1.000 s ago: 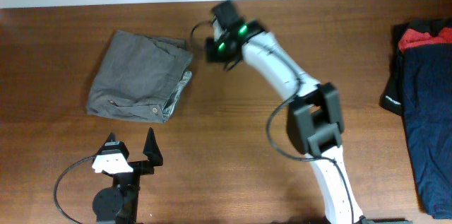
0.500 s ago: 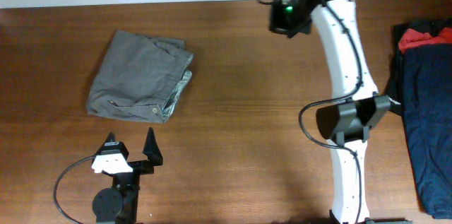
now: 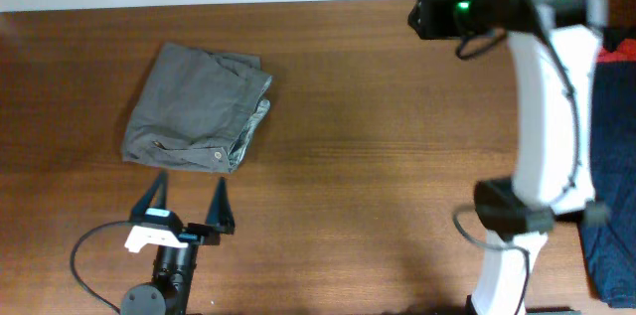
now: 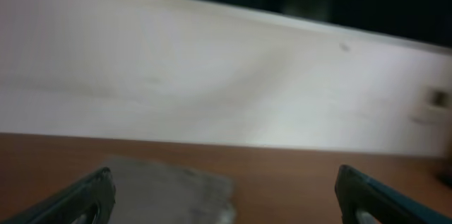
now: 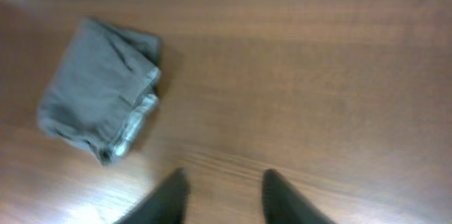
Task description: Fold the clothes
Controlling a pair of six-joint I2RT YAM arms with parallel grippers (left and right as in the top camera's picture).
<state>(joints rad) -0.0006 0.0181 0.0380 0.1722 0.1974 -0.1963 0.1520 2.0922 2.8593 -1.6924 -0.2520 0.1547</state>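
My right arm [image 3: 547, 106] hides most of the pile at the bench's [image 3: 378, 156] right edge. Only a scrap of the red garment [image 3: 621, 52] and a strip of the navy garment [image 3: 608, 255] show, both cut by the frame. My right wrist view is blurred; my right end effector [image 5: 222, 197] shows as two dark fingertips, set apart and holding nothing. My left end effector [image 3: 187, 204] is spread wide and empty near the front edge, just short of the folded olive-grey garment [image 3: 199, 106] on the left, not touching it. A wide stretch of open wood lies between that garment and the pile.
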